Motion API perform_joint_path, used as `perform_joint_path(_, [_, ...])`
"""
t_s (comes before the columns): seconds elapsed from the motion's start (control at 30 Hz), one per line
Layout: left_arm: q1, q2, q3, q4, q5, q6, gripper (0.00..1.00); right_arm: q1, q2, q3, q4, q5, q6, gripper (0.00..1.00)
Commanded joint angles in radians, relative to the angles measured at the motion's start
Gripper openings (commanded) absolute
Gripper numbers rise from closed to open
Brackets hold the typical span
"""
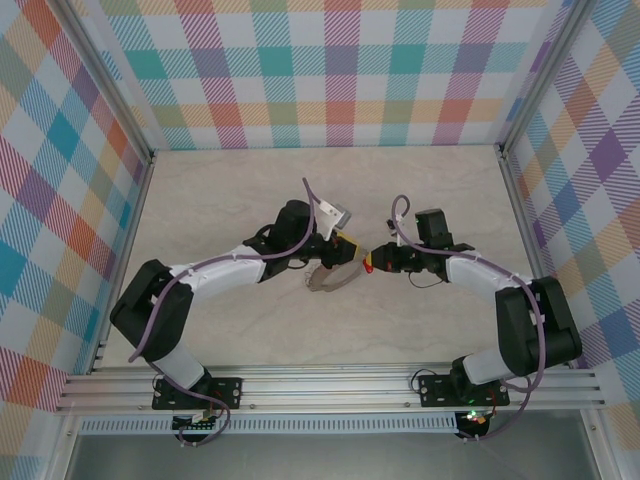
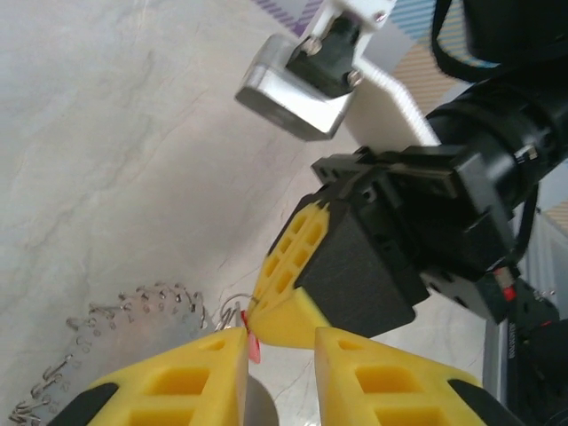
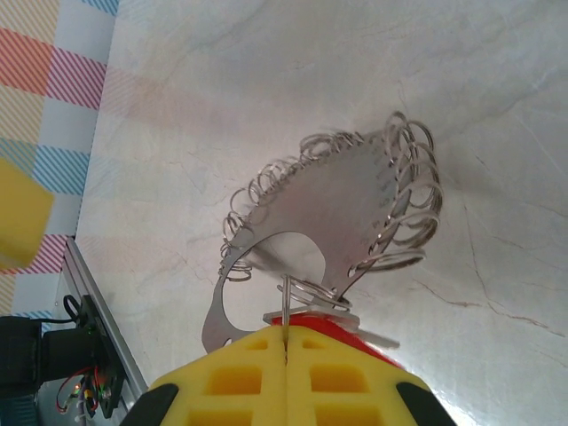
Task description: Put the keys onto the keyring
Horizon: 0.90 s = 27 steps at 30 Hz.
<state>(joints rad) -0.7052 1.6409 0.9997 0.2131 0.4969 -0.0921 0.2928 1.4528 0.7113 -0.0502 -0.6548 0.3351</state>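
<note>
The right claw [image 3: 286,351], shut on the keys [image 3: 351,327], touches the keyring [image 3: 346,204] rim straight ahead; the left claw [image 2: 282,344], narrowly parted, flanks it.

L arm [image 1: 215,272] and R arm [image 1: 480,272] both bend inward, elbows out, wrists nearly meeting at centre. L gripper [image 2: 277,342] has its fingers a little apart. R gripper [image 3: 286,342] fingers are pressed tight together, tip just beside L's.

The left gripper [image 1: 354,249] and right gripper [image 1: 373,262] crowded tip to tip over the keyring [image 1: 328,280]; the table [image 1: 220,200] lay open all around.
</note>
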Motion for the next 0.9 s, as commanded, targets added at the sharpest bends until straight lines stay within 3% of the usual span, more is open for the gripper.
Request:
perform_joint_path(0.0, [-0.002,0.048,0.030,-0.041,-0.020,0.042,0.27,-0.007,0.028,-0.036,0.049,-0.009,0.013,0.00])
perform_joint_path(0.5, [-0.023,0.225,0.069,-0.082,-0.044,0.137,0.27,-0.008,0.131,-0.105,0.149,0.000,0.056,0.00])
perform_joint_path(0.87, [-0.054,0.272,0.095,-0.132,-0.021,0.199,0.27,-0.008,0.162,-0.115,0.179,0.005,0.066,0.00])
